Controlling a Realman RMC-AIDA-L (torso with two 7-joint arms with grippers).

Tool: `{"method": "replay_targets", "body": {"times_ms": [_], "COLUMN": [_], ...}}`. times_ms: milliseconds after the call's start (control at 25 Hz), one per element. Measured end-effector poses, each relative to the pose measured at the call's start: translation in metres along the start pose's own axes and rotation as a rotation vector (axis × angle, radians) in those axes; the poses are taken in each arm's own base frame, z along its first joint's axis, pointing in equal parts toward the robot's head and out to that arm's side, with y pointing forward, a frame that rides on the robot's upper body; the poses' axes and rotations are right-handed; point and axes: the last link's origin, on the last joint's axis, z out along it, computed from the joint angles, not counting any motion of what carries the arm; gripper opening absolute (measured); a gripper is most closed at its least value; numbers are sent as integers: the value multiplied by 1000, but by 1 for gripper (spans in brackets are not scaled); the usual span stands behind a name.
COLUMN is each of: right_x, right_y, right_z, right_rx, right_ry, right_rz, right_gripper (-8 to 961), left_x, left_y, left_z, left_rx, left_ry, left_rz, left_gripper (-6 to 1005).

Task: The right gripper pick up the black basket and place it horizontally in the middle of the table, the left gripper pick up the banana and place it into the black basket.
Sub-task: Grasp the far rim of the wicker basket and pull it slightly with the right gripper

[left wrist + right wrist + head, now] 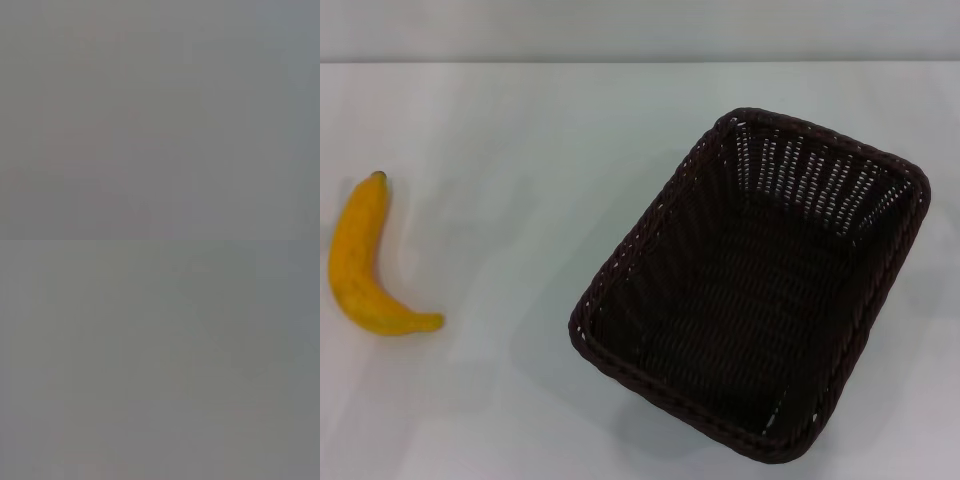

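Head view: bright, even overhead light; soft shadows beside the black basket and banana on the table. Both wrist views: featureless grey

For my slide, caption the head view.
Empty black basket sits askew right on the table; banana lies far left.

No part of the robot's body appears in any view; both wrist views are plain grey, with no arm, finger or cable visible.

Pale wall, perhaps grey.
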Motion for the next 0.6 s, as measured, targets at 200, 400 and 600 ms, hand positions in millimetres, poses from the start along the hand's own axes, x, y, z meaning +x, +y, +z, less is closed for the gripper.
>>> {"method": "replay_targets", "body": {"times_ms": [200, 400, 600], "right_x": [-41, -91, -138], "right_y": [-9, 5, 39], "right_z": [33, 64, 96], "right_rx": [-135, -254, -403], "right_ry": [142, 271, 452], "right_rz": [23, -30, -100], "right_gripper": [869, 868, 869], "left_x": [0, 0, 1], "left_y": [-2, -4, -8], "left_z": [-1, -5, -12], "left_rx": [13, 18, 30], "left_ry": [-1, -9, -15], "left_rz": [-27, -24, -35], "left_gripper": [865, 862, 860]}}
